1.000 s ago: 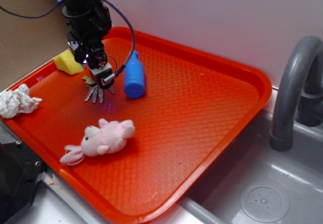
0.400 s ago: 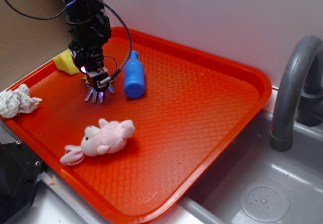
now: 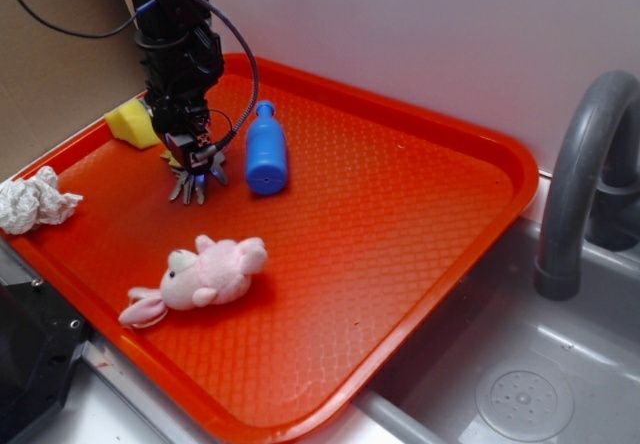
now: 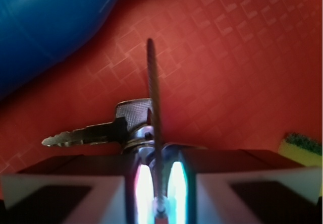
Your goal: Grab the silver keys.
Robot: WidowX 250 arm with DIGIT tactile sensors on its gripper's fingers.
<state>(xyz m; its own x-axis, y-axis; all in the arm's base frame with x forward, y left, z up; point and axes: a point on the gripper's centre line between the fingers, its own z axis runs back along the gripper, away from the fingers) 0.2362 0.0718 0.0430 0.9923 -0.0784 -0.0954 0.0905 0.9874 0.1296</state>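
Observation:
The silver keys (image 3: 190,186) are fanned under my gripper (image 3: 193,160) at the far left of the orange tray (image 3: 400,224), just left of the blue bottle (image 3: 265,151). In the wrist view a key stands edge-on between my two fingers, which are closing on it, and another key (image 4: 83,134) points left below it. Whether the keys' tips touch the tray I cannot tell. The blue bottle also shows at the upper left of the wrist view (image 4: 45,27).
A yellow sponge (image 3: 133,122) lies behind the gripper at the tray's far left edge. A pink plush toy (image 3: 200,276) lies near the tray's front. A crumpled white cloth (image 3: 35,202) sits on the tray's left corner. A grey tap (image 3: 590,164) and sink (image 3: 520,384) are at right.
The gripper has come down a little and drawn slightly back and is closing on the keys. The bottle, plush toy and sponge have not moved.

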